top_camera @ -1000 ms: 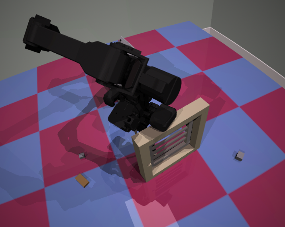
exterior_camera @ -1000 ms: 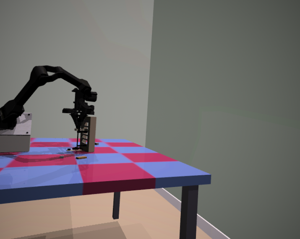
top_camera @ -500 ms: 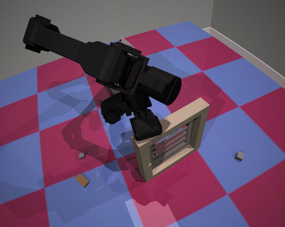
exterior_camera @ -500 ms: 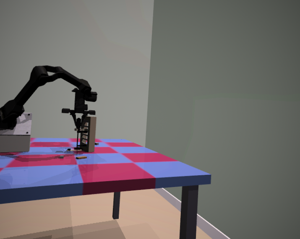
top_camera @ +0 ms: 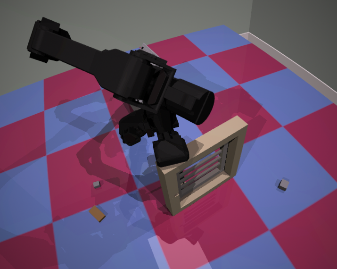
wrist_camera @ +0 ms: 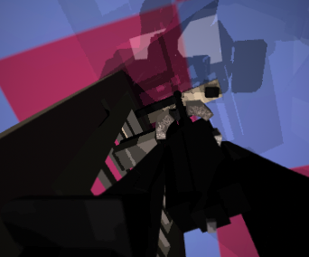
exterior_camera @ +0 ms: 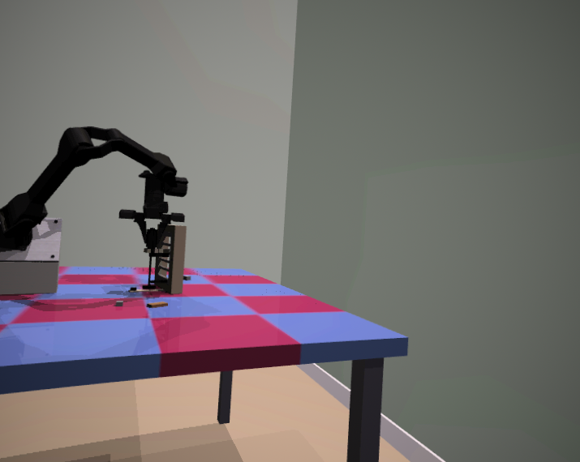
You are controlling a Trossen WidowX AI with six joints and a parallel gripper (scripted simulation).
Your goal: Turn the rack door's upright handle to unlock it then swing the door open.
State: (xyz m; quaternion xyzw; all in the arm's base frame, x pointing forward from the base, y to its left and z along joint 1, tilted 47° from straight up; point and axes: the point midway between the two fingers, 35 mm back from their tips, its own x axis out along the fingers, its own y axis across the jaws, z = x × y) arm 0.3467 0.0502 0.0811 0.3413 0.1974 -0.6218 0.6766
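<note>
The wooden frame (top_camera: 240, 153) (exterior_camera: 178, 261) stands upright on the table. The grey slatted door (top_camera: 224, 156) (wrist_camera: 137, 147) sits in its opening and looks shut or nearly so. The dark upright handle (exterior_camera: 150, 271) (wrist_camera: 179, 101) stands off the door's arm-side face. My gripper (exterior_camera: 152, 248) (wrist_camera: 191, 149) points down, with its fingertips either side of the handle's upper part; its fingers are part open. Whether a pad touches the handle cannot be told. In the top view the fingertips and handle are hidden behind the frame and gripper body. The handle's exact turn is unclear.
A grey cube (top_camera: 96, 184) (exterior_camera: 119, 303) and an orange block (top_camera: 96, 214) (exterior_camera: 157, 305) lie near the frame. Another grey cube (top_camera: 283, 184) (exterior_camera: 186, 277) lies beyond it. A pale strip (wrist_camera: 193, 95) with a dark block (wrist_camera: 211, 91) lies below the fingertips.
</note>
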